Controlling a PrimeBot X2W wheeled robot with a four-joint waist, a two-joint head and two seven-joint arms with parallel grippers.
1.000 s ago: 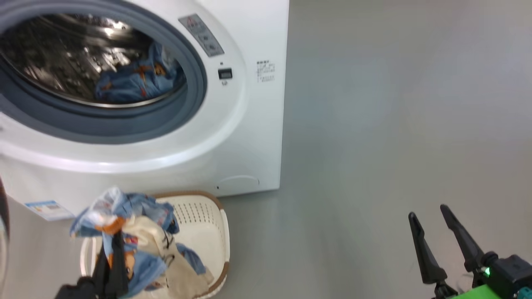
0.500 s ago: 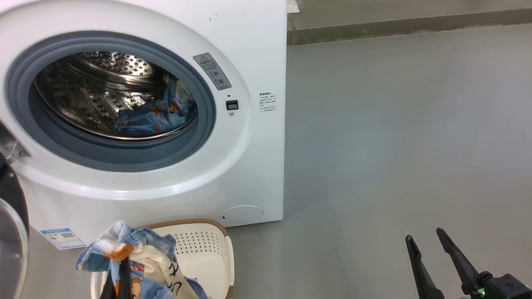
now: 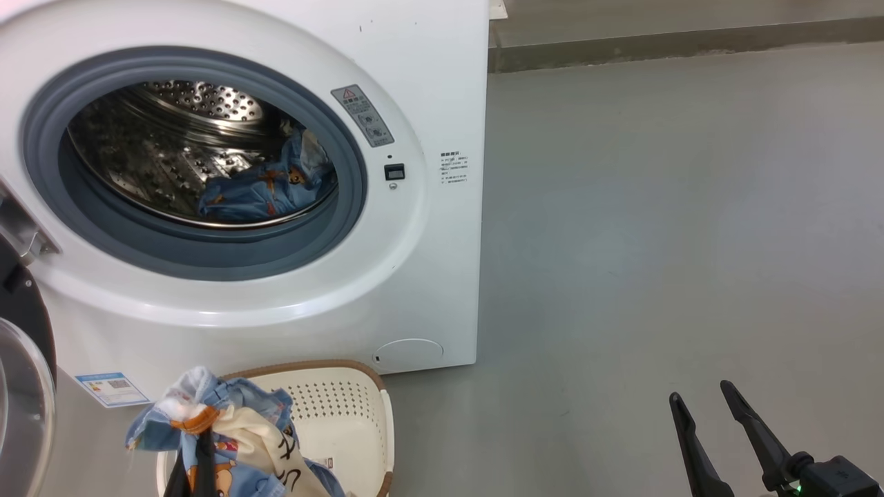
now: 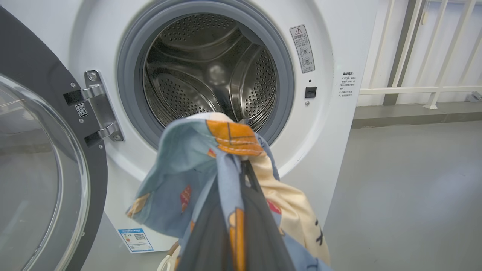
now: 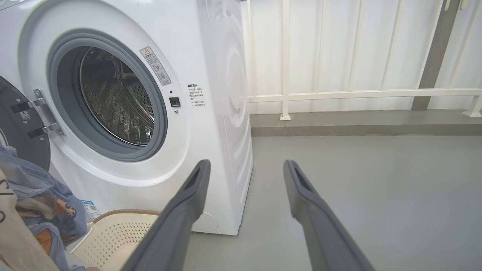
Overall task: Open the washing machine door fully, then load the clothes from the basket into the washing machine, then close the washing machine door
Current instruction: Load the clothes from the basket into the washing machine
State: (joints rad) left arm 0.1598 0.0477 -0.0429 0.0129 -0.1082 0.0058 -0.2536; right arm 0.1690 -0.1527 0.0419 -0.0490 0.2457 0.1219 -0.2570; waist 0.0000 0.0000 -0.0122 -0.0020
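The white washing machine (image 3: 428, 276) stands with its door (image 3: 21, 386) swung open to the left, black rim and glass bowl (image 4: 34, 180) near my left arm. One light-blue bear-print piece (image 3: 266, 190) lies inside the steel drum (image 4: 211, 71). My left gripper (image 3: 197, 442) is shut on another bundle of the clothes (image 3: 221, 428), blue and cream (image 4: 211, 165), held up above the cream basket (image 3: 345, 407) in front of the drum opening. My right gripper (image 3: 701, 400) hangs open over bare floor at the lower right, fingers (image 5: 188, 203) wide apart.
Grey floor (image 3: 656, 241) stretches to the right of the machine. A white railing (image 5: 339, 94) on a low kerb runs behind it. A small blue label (image 3: 110, 388) sits low on the machine's front, left of the basket.
The head camera tilted up, so the whole picture slid down and the drum came fully into view. The bundle stays pinched in my left gripper above the basket. The right gripper stays open.
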